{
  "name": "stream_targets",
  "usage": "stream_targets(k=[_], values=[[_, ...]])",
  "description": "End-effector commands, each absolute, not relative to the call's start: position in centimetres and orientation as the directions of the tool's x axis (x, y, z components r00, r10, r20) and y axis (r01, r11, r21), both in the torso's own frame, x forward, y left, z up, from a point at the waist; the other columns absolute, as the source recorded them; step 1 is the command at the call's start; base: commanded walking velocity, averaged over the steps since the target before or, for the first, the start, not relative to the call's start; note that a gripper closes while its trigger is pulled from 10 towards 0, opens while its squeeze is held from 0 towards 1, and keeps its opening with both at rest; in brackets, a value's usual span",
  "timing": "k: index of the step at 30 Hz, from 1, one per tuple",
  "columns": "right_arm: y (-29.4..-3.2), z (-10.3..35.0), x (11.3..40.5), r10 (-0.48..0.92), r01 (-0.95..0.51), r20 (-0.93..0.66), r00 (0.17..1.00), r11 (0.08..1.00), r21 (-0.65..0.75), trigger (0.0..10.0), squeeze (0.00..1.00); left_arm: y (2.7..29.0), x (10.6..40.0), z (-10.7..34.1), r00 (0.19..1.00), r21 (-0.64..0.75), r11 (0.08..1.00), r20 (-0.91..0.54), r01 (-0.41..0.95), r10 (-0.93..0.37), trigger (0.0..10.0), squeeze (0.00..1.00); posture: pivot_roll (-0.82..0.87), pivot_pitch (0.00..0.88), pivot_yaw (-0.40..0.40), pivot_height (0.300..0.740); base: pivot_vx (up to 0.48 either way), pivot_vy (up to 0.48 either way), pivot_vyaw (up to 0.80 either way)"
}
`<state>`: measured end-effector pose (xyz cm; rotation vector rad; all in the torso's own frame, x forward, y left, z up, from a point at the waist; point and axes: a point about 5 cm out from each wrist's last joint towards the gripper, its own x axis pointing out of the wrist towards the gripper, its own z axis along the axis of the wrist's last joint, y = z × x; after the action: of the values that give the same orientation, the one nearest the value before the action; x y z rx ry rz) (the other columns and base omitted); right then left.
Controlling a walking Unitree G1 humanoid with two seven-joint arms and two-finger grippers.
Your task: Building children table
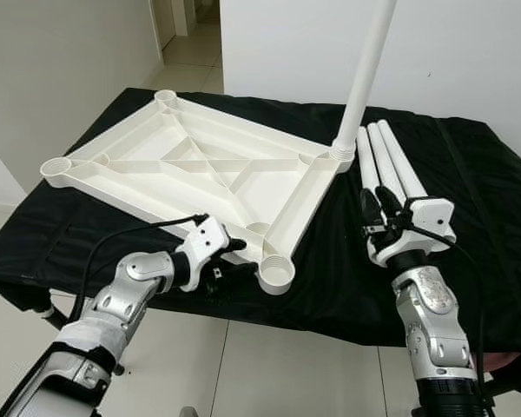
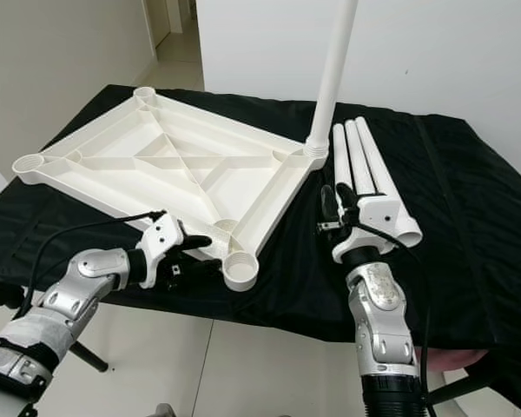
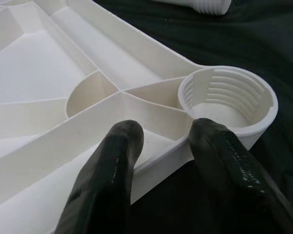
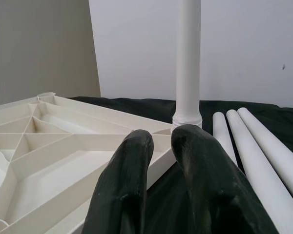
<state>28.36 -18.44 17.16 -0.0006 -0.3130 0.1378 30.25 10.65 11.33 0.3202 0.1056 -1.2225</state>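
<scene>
a: head views first. where is the children's table top (image 1: 200,165)?

b: upside down on the black-draped tabletop (image 1: 469,217), ribbed underside up, a threaded socket at each corner. one leg (image 1: 367,74) already stands upright in the far corner socket on the robot's right. three loose legs (image 1: 391,165) lie side by side just beside that corner, their long axes running from the upright leg back toward the robot.

a: and the hands?

b: the left hand (image 1: 234,256) is at the near corner socket (image 1: 278,274), fingers against the frame edge just beside it. the right hand (image 1: 378,208) sits at the near ends of the loose legs, pointing along their length toward the upright leg. it is the nearer arm to them by far.

a: left wrist view?

b: its two fingers (image 3: 112,170) are spread, one over the inner side of the rim wall, the other on the outer side, next to the empty threaded socket (image 3: 229,102). they straddle the wall; i can't tell whether they press it. i'd call it open around the rim, likely steadying the frame.

a: right wrist view?

b: two fingers (image 4: 132,180) with a narrow gap and nothing between them, so open and empty. the upright leg (image 4: 188,58) is straight ahead; the loose legs (image 4: 254,151) lie off to one side, parallel to the fingers.

a: so the next move?

b: my guess: the right hand takes a loose leg. since the legs lie along its pointing direction, it must come across one, then carry it to the near socket.
</scene>
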Motion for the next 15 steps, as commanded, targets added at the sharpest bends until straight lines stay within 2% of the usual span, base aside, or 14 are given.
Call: stream_targets(k=[1, 6, 7, 8, 9, 14, 15], values=[[-18.3, 17.1, 28.2, 0.134, -0.135, 0.299, 0.945, 0.991, -0.02, 10.0, 0.0, 9.6, 28.3, 9.7, 0.109, 0.073, 0.091, -0.311, 0.993, -0.944, 10.0, 0.0, -0.14, 0.048, 0.039, 0.74, 0.0, 0.0, 0.0], [-18.3, 17.1, 28.2, 0.136, -0.136, 0.294, 0.946, 0.991, -0.023, 10.0, 0.0, 9.6, 28.4, 9.9, 0.127, 0.086, 0.106, -0.296, 0.991, -0.947, 10.0, 0.0, -0.14, 0.037, 0.037, 0.74, 0.0, 0.0, 0.0], [-18.4, 17.1, 28.3, 0.137, -0.136, 0.294, 0.946, 0.99, -0.023, 10.0, 0.0, 9.6, 28.7, 10.2, 0.127, 0.072, 0.111, -0.28, 0.991, -0.952, 10.0, 0.57, -0.13, 0.037, 0.033, 0.74, 0.0, 0.0, 0.0], [-18.4, 17.1, 28.3, 0.137, -0.136, 0.294, 0.946, 0.99, -0.023, 10.0, 0.0, 9.6, 28.7, 10.2, 0.127, 0.072, 0.111, -0.28, 0.991, -0.952, 10.0, 0.57, -0.13, 0.037, 0.033, 0.74, 0.0, 0.0, 0.0], [-18.4, 17.1, 28.3, 0.138, -0.136, 0.294, 0.946, 0.99, -0.024, 10.0, 0.0, 9.6, 29.0, 10.6, 0.142, 0.07, 0.128, -0.263, 0.989, -0.954, 10.0, 1.0, -0.13, 0.037, 0.033, 0.74, 0.0, 0.0, 0.0], [-18.4, 17.1, 28.3, 0.138, -0.137, 0.293, 0.946, 0.99, -0.024, 10.0, 0.0, 9.7, 29.5, 11.1, 0.167, 0.07, 0.155, -0.246, 0.985, -0.955, 10.0, 1.0, -0.13, 0.037, 0.034, 0.74, 0.0, 0.0, 0.0], [-18.4, 17.1, 28.3, 0.138, -0.138, 0.292, 0.946, 0.99, -0.023, 10.0, 0.0, 9.7, 29.9, 11.3, 0.193, 0.066, 0.183, -0.229, 0.981, -0.954, 10.0, 1.0, -0.13, 0.037, 0.034, 0.74, 0.0, 0.0, 0.0]])
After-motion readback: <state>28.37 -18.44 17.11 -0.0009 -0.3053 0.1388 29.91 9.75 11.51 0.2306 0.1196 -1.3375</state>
